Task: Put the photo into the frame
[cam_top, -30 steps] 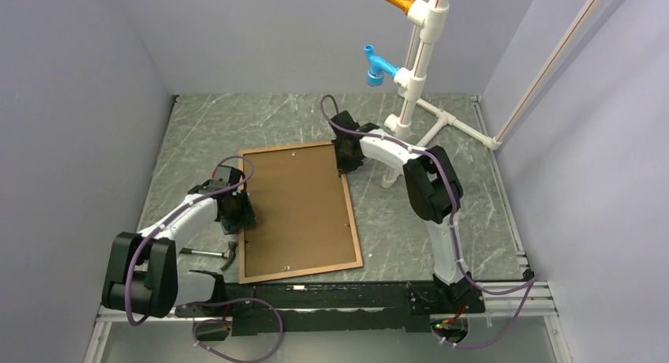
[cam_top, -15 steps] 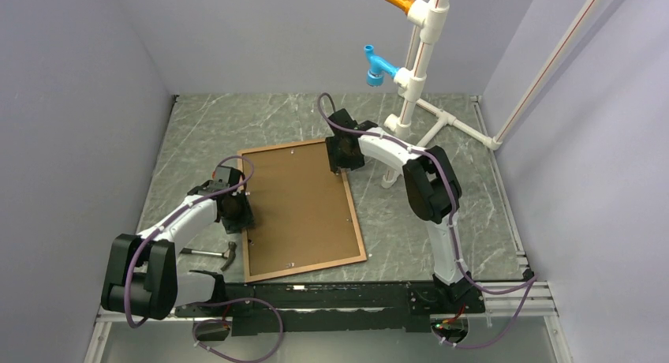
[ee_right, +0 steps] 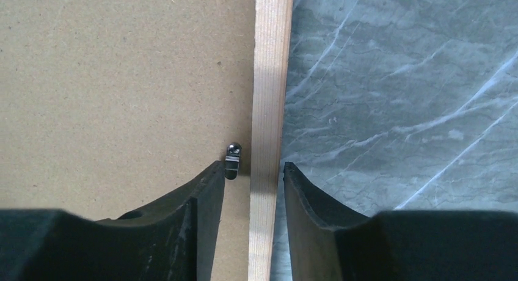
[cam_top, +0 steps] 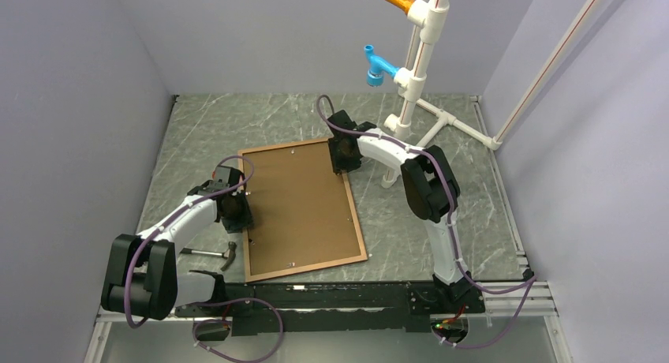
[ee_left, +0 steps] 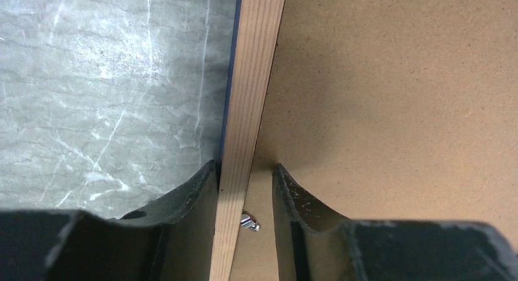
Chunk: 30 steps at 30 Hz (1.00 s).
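Right gripper (ee_right: 253, 166) sits over the right rail of the frame (cam_top: 307, 269), near the far right corner. Frame's near end has slid slightly right. Frame lies flat on the table (cam_top: 197, 134) between the arms, wood face up, with the brown backing board (cam_top: 300, 209) inside the rails. Right jaws are partly open and straddle the rail: outer finger against it, inner one clear beside a metal clip (ee_right: 233, 159). Left gripper (ee_left: 244, 170) straddles the left rail, jaws partly open, outer finger on the navy edge, inner one apart. No grip closed. Hammer (cam_top: 213, 255) lies near the left arm.
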Available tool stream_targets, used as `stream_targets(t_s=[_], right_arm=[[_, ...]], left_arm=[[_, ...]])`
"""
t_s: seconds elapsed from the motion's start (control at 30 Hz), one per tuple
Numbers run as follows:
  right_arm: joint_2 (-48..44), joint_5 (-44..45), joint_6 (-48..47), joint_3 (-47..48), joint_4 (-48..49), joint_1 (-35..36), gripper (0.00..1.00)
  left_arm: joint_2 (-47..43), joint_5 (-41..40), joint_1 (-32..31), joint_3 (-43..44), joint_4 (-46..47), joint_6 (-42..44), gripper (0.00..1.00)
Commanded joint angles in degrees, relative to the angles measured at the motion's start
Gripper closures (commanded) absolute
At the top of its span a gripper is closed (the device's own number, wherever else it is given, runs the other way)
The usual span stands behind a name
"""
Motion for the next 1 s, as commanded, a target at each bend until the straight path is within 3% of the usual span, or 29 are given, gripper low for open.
stream_targets(t_s=[0.0,0.1,0.2,0.37,0.63,0.9,0.97], right_arm=[[0.52,0.54,-1.08,-0.23,0.17,0.26,0.65],[0.76,1.25,-1.25,0.04,0.04,0.27,0.86],[1.79,2.65,-1.43,1.16,-0.38,0.3,1.0],[3.26,3.05,-1.97,3.01,0.44,0.25,1.0],[9.29,-1.17,-3.05,14.5,-1.69,0.34,1.0],[15.26,-6.72,-6.23,25.92,-3.74,2.57,1.0],[16.25,-6.19,-6.69,27.79,-4.98,3.2,0.9]], left_arm=[[2.1,0.27,-0.37,-2.07,2.51,0.8,0.63],[2.05,0.31,-0.37,-1.98,2.57,0.66,0.63],[1.82,0.7,-0.36,-2.18,2.72,0.56,0.63],[0.16,1.9,-0.42,-3.85,3.14,0.09,0.64],[-4.39,7.47,-2.39,-7.33,4.95,-2.29,0.87],[-12.51,7.77,-16.63,-10.64,5.2,-14.11,0.9],[-14.84,7.82,-18.53,-11.67,4.66,-15.95,0.87]])
